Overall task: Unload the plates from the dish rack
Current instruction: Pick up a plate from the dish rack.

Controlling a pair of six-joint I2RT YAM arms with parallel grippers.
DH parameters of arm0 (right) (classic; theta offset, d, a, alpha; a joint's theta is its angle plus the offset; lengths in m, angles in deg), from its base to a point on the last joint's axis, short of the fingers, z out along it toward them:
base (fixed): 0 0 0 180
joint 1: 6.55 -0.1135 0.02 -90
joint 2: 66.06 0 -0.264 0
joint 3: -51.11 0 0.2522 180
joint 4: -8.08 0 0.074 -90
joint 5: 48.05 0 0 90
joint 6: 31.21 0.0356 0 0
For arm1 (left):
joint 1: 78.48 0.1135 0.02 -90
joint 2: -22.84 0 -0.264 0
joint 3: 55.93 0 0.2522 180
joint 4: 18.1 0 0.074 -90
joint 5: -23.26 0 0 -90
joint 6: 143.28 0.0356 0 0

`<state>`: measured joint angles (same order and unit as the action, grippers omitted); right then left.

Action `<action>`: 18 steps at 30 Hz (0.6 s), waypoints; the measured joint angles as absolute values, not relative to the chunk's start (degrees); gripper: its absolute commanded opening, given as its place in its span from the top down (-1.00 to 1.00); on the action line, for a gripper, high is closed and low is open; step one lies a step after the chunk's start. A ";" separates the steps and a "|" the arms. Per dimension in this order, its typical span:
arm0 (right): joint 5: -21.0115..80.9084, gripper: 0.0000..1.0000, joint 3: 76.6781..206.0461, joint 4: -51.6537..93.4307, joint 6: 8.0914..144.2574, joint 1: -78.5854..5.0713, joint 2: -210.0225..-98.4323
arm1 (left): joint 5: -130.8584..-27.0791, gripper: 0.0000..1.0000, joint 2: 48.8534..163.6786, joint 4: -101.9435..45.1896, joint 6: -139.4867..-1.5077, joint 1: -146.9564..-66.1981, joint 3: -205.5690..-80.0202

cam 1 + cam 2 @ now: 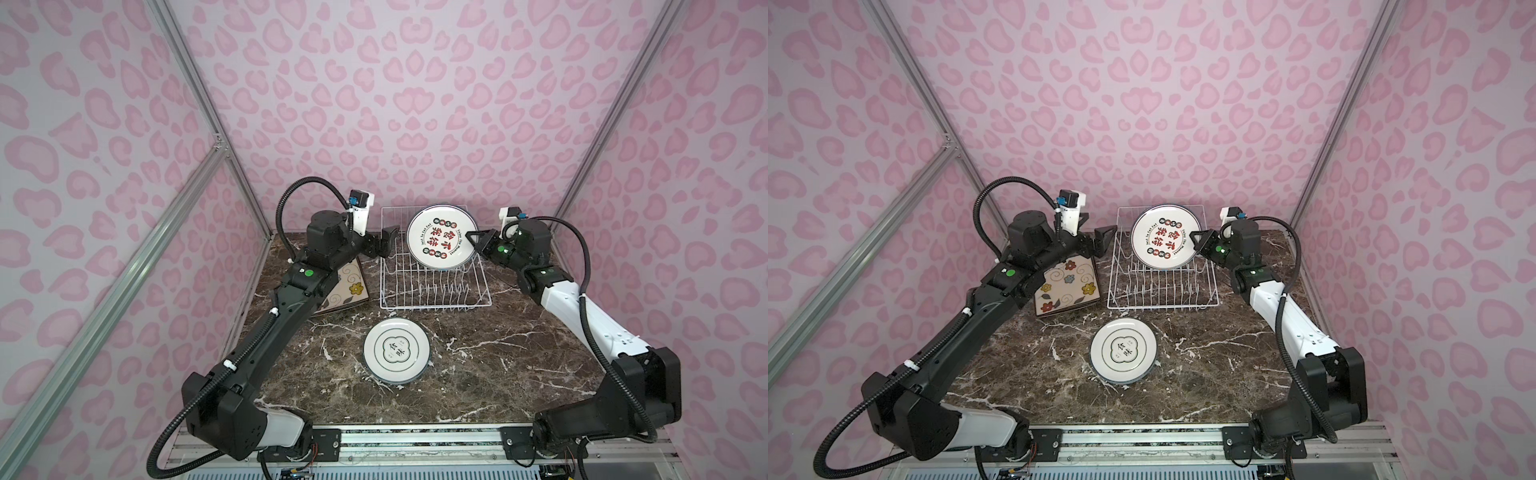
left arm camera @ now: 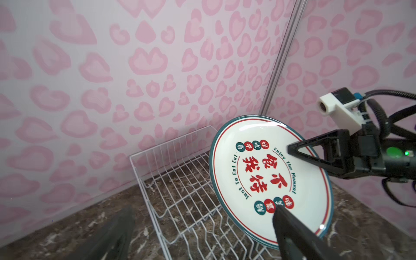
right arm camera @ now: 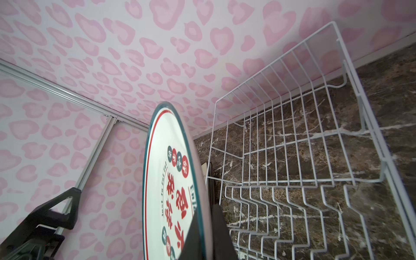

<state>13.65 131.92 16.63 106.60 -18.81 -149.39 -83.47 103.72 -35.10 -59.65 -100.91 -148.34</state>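
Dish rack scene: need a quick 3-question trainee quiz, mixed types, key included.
1. Multiple choice: which gripper is clamped on the upright plate? A) left B) right C) neither
2. True or false: the square plates lie inside the rack.
3. Fill in: the flat round plate lies on the ____ in front of the rack.

Key:
1. B. The right gripper pinches its rim; the left gripper is open and apart from it.
2. False. They lie on the table beside the rack, partly under the left arm.
3. table
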 measured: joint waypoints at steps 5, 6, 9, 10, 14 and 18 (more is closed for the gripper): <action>12.95 1.00 131.02 14.44 105.16 -18.78 -148.89 | -97.94 -0.96 110.36 -35.72 -70.64 -97.44 -150.97; 12.67 1.00 130.89 13.98 104.59 -18.78 -148.80 | -100.50 -0.96 111.72 -35.94 -72.74 -97.11 -151.29; 11.75 1.00 130.72 12.71 104.11 -18.81 -148.76 | -106.73 -0.98 115.08 -35.96 -77.33 -96.96 -152.12; 11.56 1.00 130.69 12.41 104.00 -18.83 -148.76 | -107.99 -0.96 116.02 -35.94 -78.49 -96.98 -152.54; 10.38 1.00 130.67 11.64 102.73 -19.18 -148.78 | -112.96 -0.89 119.30 -34.58 -82.82 -97.00 -153.54; 8.95 1.00 131.00 11.03 101.55 -19.90 -149.70 | -115.64 -0.78 121.29 -33.75 -85.29 -97.09 -154.57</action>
<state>8.95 131.00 11.03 101.55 -19.90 -149.70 -115.64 121.29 -33.75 -85.29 -97.09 -154.57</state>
